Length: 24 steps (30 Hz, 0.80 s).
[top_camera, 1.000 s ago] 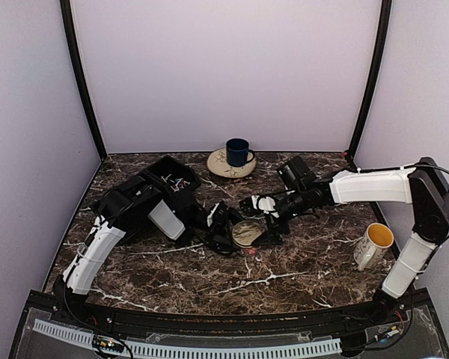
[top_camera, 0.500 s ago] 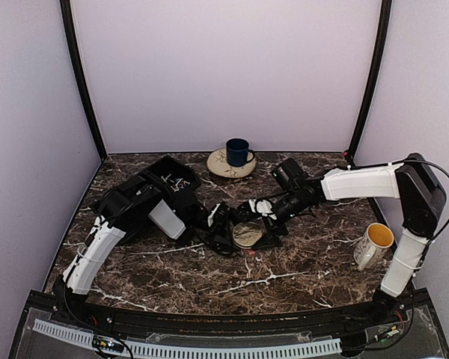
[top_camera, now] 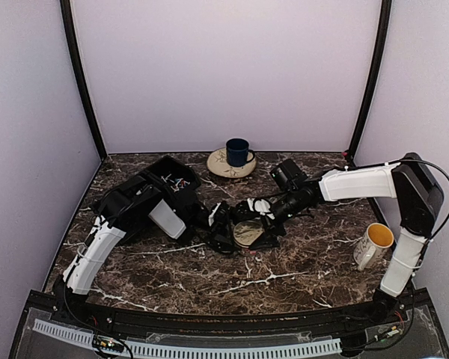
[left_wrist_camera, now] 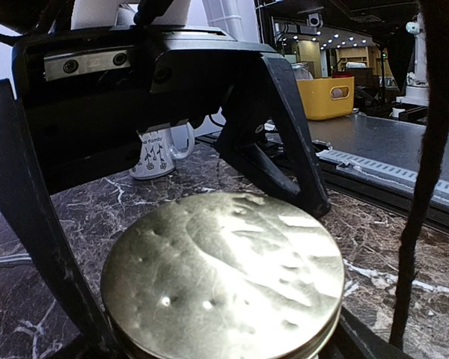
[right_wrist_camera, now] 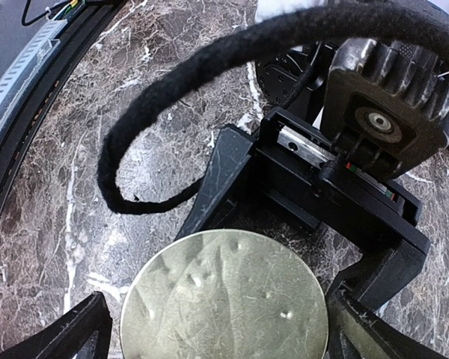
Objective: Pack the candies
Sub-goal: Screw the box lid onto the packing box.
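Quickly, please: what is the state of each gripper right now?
Left gripper: closed on the jar below the gold lid, gripping its sides.
Right gripper: open, one finger on each side of the same lid, holding nothing.

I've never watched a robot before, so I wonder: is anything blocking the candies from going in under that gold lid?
Yes: the gold lid itself, lying flat in the middle. The left gripper holds the jar below it and the open right gripper straddles it. The candies lie apart in the black tray, rear left.
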### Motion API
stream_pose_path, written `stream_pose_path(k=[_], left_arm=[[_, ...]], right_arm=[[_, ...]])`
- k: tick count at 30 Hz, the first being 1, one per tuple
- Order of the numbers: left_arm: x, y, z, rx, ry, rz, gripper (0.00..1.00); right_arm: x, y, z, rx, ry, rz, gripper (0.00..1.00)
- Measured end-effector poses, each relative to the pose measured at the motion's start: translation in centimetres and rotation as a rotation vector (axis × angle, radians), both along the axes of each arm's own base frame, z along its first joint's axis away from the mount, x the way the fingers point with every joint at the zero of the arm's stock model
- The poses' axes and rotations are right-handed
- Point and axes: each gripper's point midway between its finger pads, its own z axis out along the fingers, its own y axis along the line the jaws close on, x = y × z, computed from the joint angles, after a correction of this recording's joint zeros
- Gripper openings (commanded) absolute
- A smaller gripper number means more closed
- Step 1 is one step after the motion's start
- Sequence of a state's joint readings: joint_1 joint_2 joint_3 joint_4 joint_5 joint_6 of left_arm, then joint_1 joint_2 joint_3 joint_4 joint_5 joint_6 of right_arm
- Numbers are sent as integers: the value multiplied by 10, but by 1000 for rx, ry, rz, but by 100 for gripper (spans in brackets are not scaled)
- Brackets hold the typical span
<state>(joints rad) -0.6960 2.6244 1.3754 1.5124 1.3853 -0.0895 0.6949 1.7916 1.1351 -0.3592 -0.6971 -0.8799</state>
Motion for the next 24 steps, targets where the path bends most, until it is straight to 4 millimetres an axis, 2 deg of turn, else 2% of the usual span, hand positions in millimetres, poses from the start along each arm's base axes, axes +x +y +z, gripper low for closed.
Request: stream_pose_path(k=[11,24], left_arm=[[2,-1,0,2,4,11,70],[10,0,1,-2,13,43,69]], right_arm=[[4,5,-2,3,21,-13,88],[9,2,-3,34,-2,-115,86]])
